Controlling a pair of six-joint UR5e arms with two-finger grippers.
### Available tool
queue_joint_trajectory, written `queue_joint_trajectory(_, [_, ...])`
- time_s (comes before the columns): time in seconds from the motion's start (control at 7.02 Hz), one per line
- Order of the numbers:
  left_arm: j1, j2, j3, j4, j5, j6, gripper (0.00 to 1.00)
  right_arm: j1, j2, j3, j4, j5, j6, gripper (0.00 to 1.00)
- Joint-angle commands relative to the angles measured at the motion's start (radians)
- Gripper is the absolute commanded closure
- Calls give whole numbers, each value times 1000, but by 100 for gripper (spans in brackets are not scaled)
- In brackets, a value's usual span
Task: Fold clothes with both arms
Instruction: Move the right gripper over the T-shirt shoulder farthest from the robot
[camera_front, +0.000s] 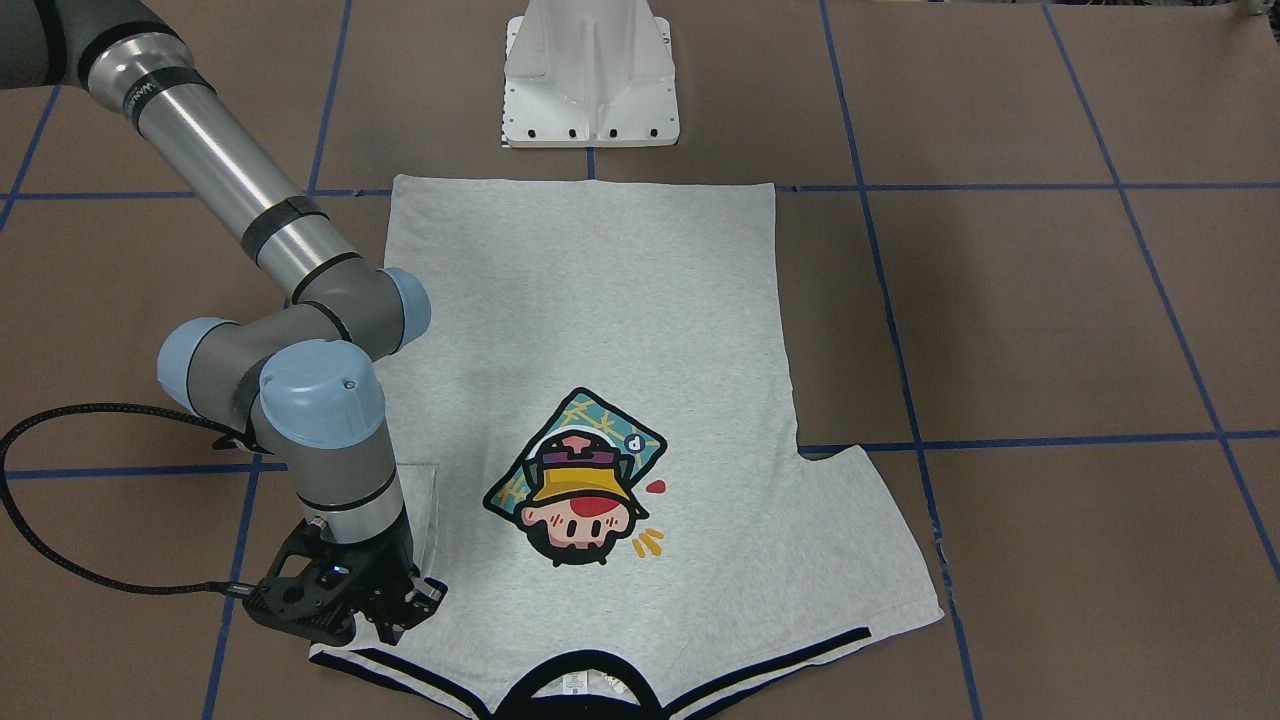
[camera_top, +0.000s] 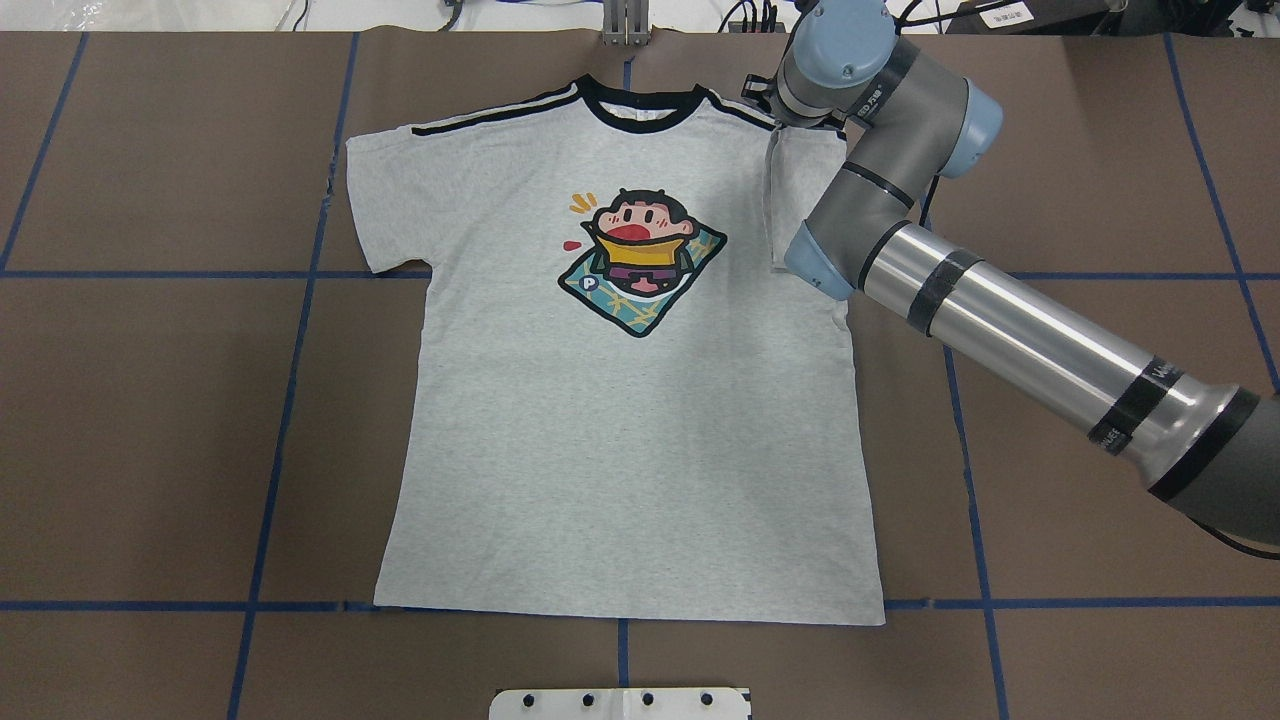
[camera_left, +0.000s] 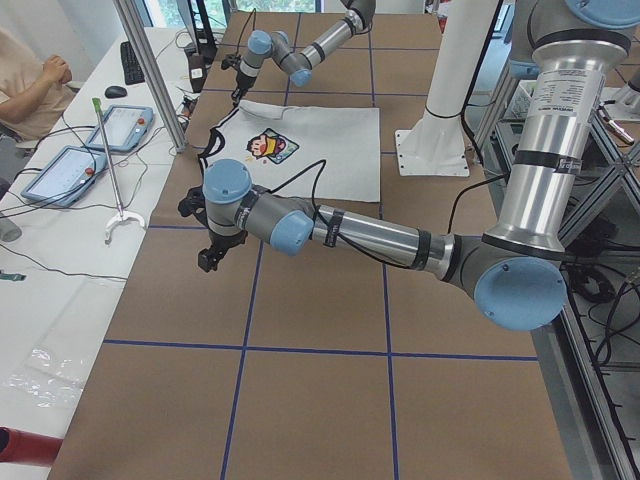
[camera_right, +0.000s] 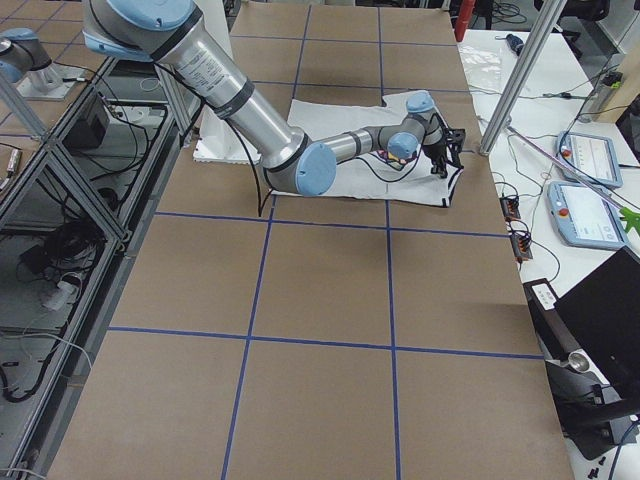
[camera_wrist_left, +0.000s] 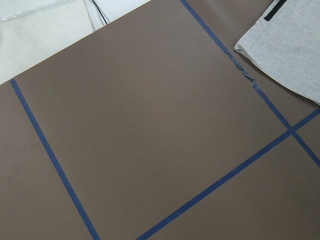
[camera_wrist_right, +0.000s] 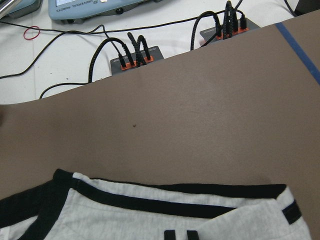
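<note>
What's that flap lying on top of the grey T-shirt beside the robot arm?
Its own sleeve, folded inward onto the T-shirt front. The right arm covers the flap's outer part; the right gripper hides its shoulder end.

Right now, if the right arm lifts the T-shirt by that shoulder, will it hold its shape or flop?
Probably floppy: the T-shirt is thin knit lying flat, and its folded-in sleeve lies limp against the body. Likely light for its size, but lifted from one shoulder the hem would probably sag and drag across the brown table cover, bunching.
</note>
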Motion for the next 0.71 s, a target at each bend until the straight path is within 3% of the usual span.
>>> queue_joint_trajectory(0.0, [3,-4,-6,0,5,-3,0,-20,-6,24,44,2,-32,0])
queue_joint_trajectory(0.14, [7,-29,26,-1,14,1,0,-19,-29,72,43,6,-29,0])
queue_joint_trajectory(0.43, [24,-162,220,-82,21,-2,0,-13,-130,265,37,66,-20,0])
queue_joint_trajectory(0.57, [111,-184,271,-245,26,-35,0,-11,-174,323,35,83,-15,0])
